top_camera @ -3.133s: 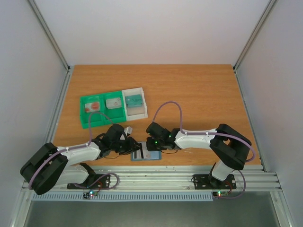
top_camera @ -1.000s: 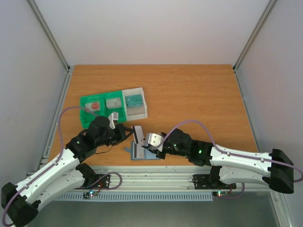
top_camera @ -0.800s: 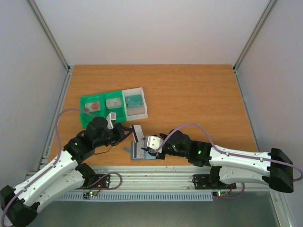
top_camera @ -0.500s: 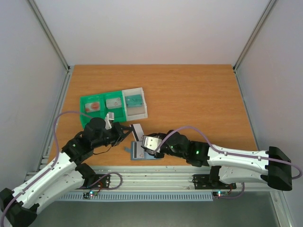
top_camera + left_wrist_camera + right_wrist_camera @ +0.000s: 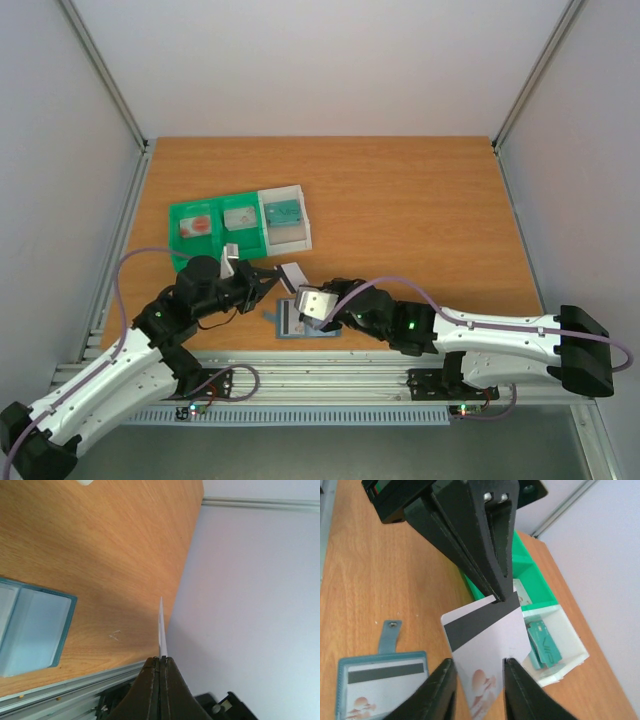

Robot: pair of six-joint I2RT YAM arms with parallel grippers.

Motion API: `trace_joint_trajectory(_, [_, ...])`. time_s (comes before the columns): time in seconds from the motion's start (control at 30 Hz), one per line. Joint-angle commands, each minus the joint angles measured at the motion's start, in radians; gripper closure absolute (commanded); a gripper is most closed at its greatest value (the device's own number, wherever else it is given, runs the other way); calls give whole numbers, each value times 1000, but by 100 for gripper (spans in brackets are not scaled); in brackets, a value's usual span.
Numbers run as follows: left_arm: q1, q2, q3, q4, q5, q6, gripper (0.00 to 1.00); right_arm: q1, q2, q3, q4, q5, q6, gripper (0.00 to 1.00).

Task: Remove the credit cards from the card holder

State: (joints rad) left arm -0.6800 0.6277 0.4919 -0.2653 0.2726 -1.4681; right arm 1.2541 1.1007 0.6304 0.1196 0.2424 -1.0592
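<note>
The blue-grey card holder (image 5: 305, 323) lies open near the table's front edge, and a pale card with a dark stripe (image 5: 380, 682) still sits in it. My left gripper (image 5: 270, 283) is shut on the top edge of another pale grey-white credit card (image 5: 485, 640) and holds it above the holder. The left wrist view shows that card edge-on (image 5: 161, 625) between my shut left gripper (image 5: 161, 658). My right gripper (image 5: 479, 661) is open, with one finger on each side of the held card's lower part. It shows in the top view (image 5: 303, 293) just right of the card.
A green tray (image 5: 215, 235) with an attached white bin (image 5: 285, 222) stands behind the holder. Teal cards (image 5: 542, 640) lie in the bin. The holder's strap (image 5: 389, 637) points left. The metal rail runs along the table's front edge.
The left gripper has lifted the pale card off the holder and drawn it slightly back and left. The right gripper has moved left and closer until its open fingers flank the card.
</note>
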Motion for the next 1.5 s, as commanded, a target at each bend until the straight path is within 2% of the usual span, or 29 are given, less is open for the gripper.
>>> trace_joint_trajectory(0.0, [-4, -16, -43, 132, 44, -66, 99, 17, -4, 22, 58, 90, -30, 96])
trace_joint_trajectory(0.1, [-3, -25, -52, 159, 45, -82, 99, 23, -22, 20, 33, 94, -33, 99])
trace_joint_trajectory(0.23, [-5, -51, -48, 179, 11, -52, 76, 27, -61, 32, -10, 106, 48, 99])
trace_joint_trajectory(0.33, [-4, -81, -33, 131, -33, 10, 63, 27, -78, 54, -74, 112, 134, 99])
trace_joint_trajectory(0.53, [-3, -140, 24, -10, -101, 248, 40, 27, -33, 192, -352, 195, 401, 99])
trace_joint_trajectory(0.67, [-4, -161, 71, -91, -85, 420, 30, 27, -23, 321, -536, 205, 653, 99])
trace_joint_trajectory(0.77, [-3, -175, 92, -103, -57, 503, 28, 26, -34, 368, -605, 189, 827, 99])
trace_joint_trajectory(0.9, [-4, -203, 85, -70, -7, 528, 30, 25, -72, 350, -533, 73, 1002, 99])
trace_joint_trajectory(1.0, [-4, -226, 69, -30, 17, 513, 35, 25, -82, 353, -505, 49, 1139, 99])
trace_joint_trajectory(1.3, [-4, -271, 25, 47, 68, 482, 33, 25, -146, 174, -164, 33, 1412, 99])
trace_joint_trajectory(1.47, [-5, -279, 14, 27, 67, 467, 31, 25, -130, 172, -145, 29, 1481, 99])
